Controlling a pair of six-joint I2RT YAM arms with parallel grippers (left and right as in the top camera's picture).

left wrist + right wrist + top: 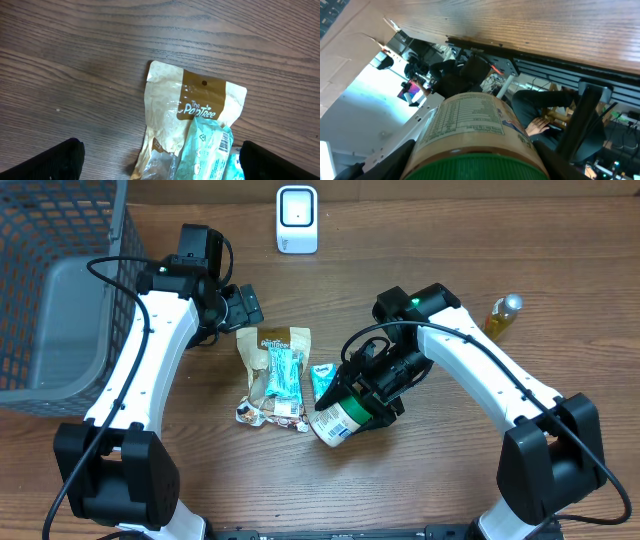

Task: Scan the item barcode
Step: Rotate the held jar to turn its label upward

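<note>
Clamped tilted in the right tool (355, 406), the green-lidded jar (332, 426) may slip or face the scanner (297, 219) wrong side on; the left tool (247, 307) gapes wide.

Jar (335, 423): green cap, pale printed label, tilted on side, gripped, between table centre and near edge | Scanner (297, 219): white, rounded, far edge, middle.

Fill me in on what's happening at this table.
The right end effector grips a green-lidded jar on its side, beside a pile of snack packets mid-table. The left end effector hangs open over the tan pouch at the pile's far end. The white scanner stands at the far edge; the jar is not yet at it.
</note>
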